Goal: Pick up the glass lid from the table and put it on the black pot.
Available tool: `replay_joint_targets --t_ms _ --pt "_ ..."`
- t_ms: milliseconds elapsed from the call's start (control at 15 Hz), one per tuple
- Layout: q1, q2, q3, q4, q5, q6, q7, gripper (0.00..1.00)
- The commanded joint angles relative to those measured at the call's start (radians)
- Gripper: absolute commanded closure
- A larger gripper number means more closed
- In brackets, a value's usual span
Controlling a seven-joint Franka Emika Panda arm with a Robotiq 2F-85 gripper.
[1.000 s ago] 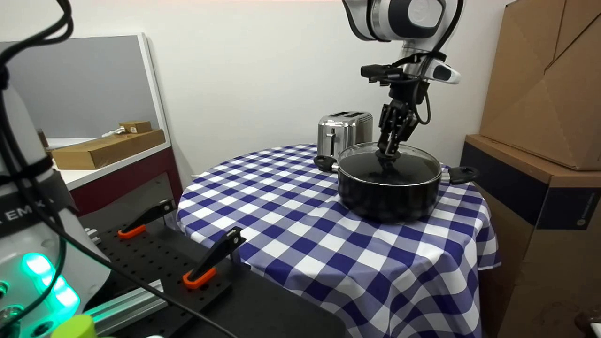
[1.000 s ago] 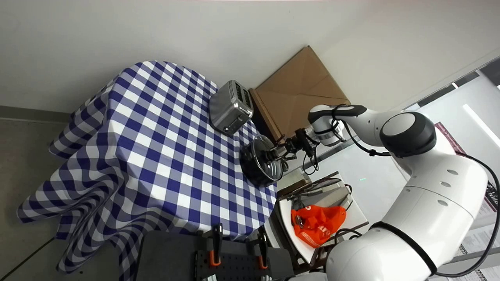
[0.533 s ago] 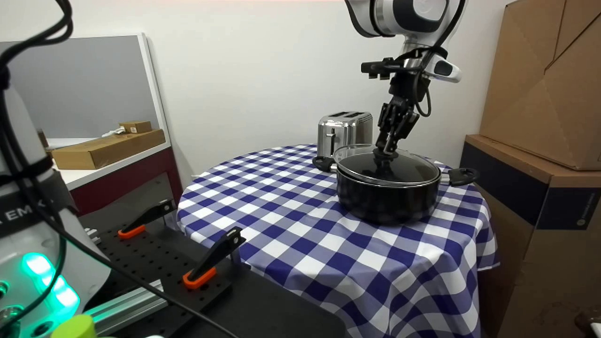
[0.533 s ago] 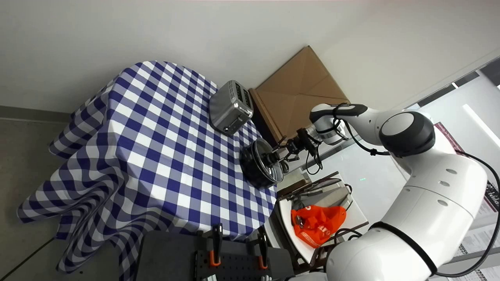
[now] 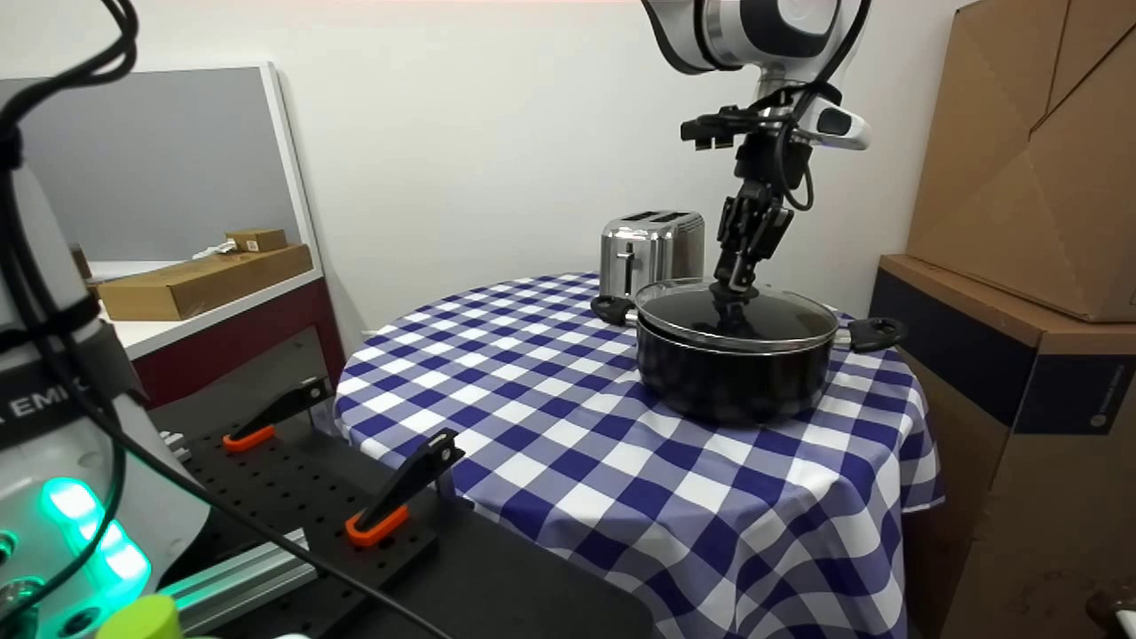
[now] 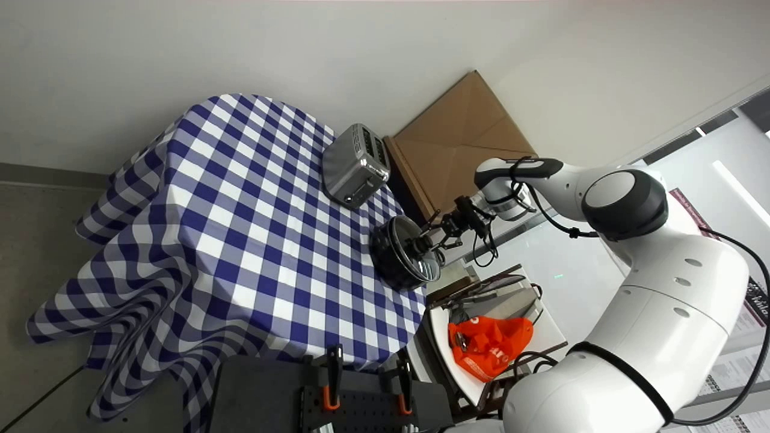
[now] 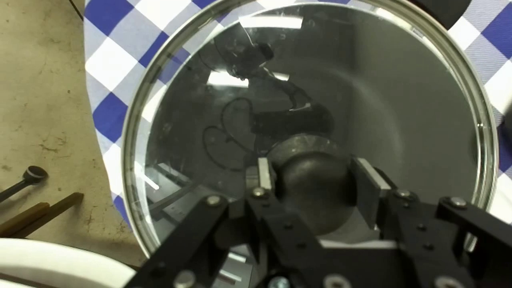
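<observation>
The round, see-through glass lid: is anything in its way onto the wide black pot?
Nothing visible stands between the lid and the pot beneath; the black two-fingered tool grips the lid's round black knob from above.

In an exterior view, white capitals on the dark band (image 5: pixel 35 404) of the robot's base (image 5: pixel 53 453) read "A EMI", with what looks like a K after them. On the cardboard box (image 5: pixel 1047 524), a dark blue panel (image 5: pixel 1069 390) carries a pale line of print set sideways and a round mark, both too small to read. In an exterior view, the orange bag (image 6: pixel 493 346) bears white letters broken up by creases, the word unclear. A dark strip (image 6: pixel 755 300) shows slanted white letters, seemingly "hilo" after an unclear first one. The print on the maroon strip (image 6: pixel 692 210) and white sheets (image 6: pixel 735 364) is too small to read.
</observation>
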Motion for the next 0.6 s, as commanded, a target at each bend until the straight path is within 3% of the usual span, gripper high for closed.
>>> replay_joint_targets --t_ms 0,533 --pt "0.024 0.014 -0.015 0.026 -0.025 -0.003 0.027 0.75" --pt "0.061 0.021 -0.021 0.004 -0.064 0.102 0.042 0.75"
